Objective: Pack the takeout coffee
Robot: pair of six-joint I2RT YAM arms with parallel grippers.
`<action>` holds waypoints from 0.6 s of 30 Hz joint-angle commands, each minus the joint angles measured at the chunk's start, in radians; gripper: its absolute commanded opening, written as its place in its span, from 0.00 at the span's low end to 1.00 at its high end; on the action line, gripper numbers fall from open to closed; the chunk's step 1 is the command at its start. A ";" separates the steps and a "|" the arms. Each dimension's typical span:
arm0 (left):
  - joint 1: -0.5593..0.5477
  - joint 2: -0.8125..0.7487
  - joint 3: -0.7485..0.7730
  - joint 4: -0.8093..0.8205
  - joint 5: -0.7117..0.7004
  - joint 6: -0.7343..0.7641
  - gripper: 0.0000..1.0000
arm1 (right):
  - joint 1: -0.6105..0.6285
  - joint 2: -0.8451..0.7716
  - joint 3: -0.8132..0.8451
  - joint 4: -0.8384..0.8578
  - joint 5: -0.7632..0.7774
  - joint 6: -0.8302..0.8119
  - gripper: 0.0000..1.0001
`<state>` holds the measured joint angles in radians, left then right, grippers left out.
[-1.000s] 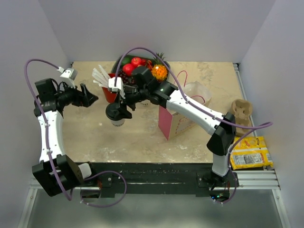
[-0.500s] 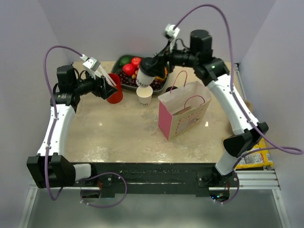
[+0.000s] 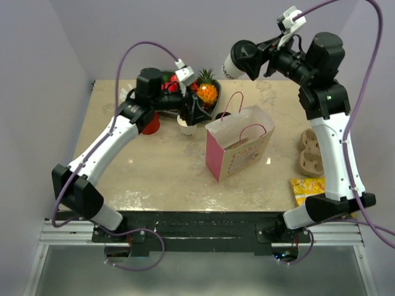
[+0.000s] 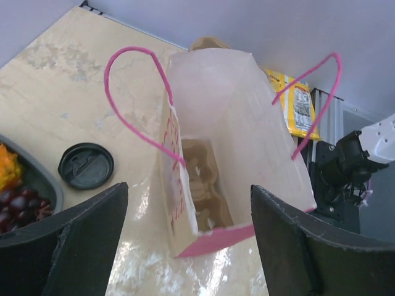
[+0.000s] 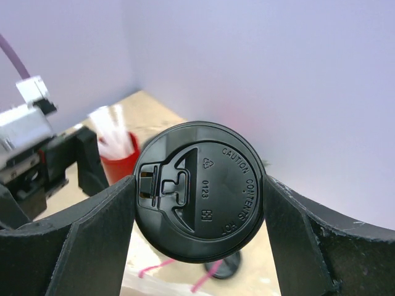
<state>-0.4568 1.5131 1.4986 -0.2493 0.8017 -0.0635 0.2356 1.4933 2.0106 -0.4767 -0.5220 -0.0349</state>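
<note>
Swung up and to the right in the last half second, the right gripper now holds the takeout coffee in mid-air at the upper centre of the overhead frame, against the back wall and past the far edge of the table. Its fingers clamp the cup from both sides, with the black lid facing the wrist camera. The left gripper has meanwhile crossed from the red cup at the left toward the centre. It hangs over the lidless white cup by the fruit tray, fingers spread wide with nothing between them. At mid-frame a pink paper bag stands open, lower in the picture than the raised coffee. The left wrist view looks into its mouth, where a brown cardboard carrier lies at the bottom. A loose black lid lies flat on the table between bag and tray. A second carrier and a yellow packet sit at the right edge.
</note>
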 commanded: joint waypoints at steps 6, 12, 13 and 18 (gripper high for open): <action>-0.132 0.234 0.202 -0.018 -0.200 0.004 0.82 | -0.032 -0.168 -0.099 -0.016 0.194 -0.056 0.75; -0.151 0.268 0.215 -0.054 -0.203 0.019 0.72 | -0.030 -0.234 -0.139 -0.068 0.198 -0.083 0.75; -0.152 0.269 0.215 -0.059 -0.199 0.021 0.70 | -0.030 -0.241 -0.156 -0.085 0.194 -0.098 0.75; -0.158 0.268 0.206 -0.061 -0.147 0.016 0.48 | -0.030 -0.288 -0.219 -0.131 0.178 -0.149 0.76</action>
<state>-0.6048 1.7935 1.6611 -0.3187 0.6109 -0.0589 0.2081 1.2442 1.8233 -0.5655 -0.3492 -0.1268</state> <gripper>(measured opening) 0.564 0.788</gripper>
